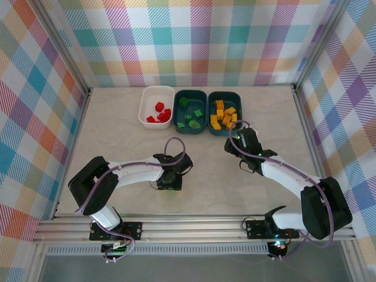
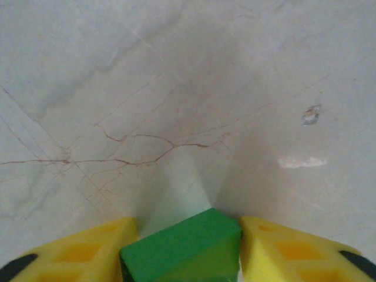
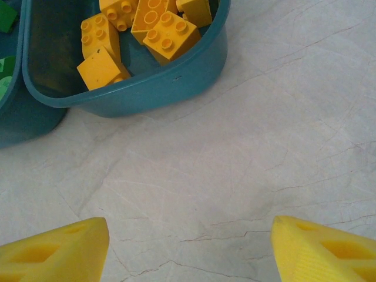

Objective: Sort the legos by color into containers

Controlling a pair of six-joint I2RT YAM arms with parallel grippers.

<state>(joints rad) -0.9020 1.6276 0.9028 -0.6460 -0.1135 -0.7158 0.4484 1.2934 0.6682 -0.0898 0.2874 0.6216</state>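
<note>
Three containers stand in a row at the back: a white tub (image 1: pixel 144 106) with red legos (image 1: pixel 160 111), a teal tub (image 1: pixel 177 111) with green legos (image 1: pixel 194 119), and a teal tub (image 1: pixel 240 108) with yellow-orange legos (image 1: pixel 223 114). My left gripper (image 1: pixel 169 180) is low over the table's front part, a little left of centre. In the left wrist view my left gripper (image 2: pixel 188 229) has its yellow fingers (image 2: pixel 88 249) pressed on both sides of a green lego (image 2: pixel 182 252). My right gripper (image 1: pixel 232 141) hovers just before the yellow tub (image 3: pixel 176 82), where the right gripper (image 3: pixel 190 235) is open with bare table between its fingers.
Yellow legos (image 3: pixel 164 35) fill the near end of the tub in the right wrist view, with the green tub's wall (image 3: pixel 17 123) at the left edge. Metal frame rails and checked walls close in the pale marble table (image 1: pixel 117 135).
</note>
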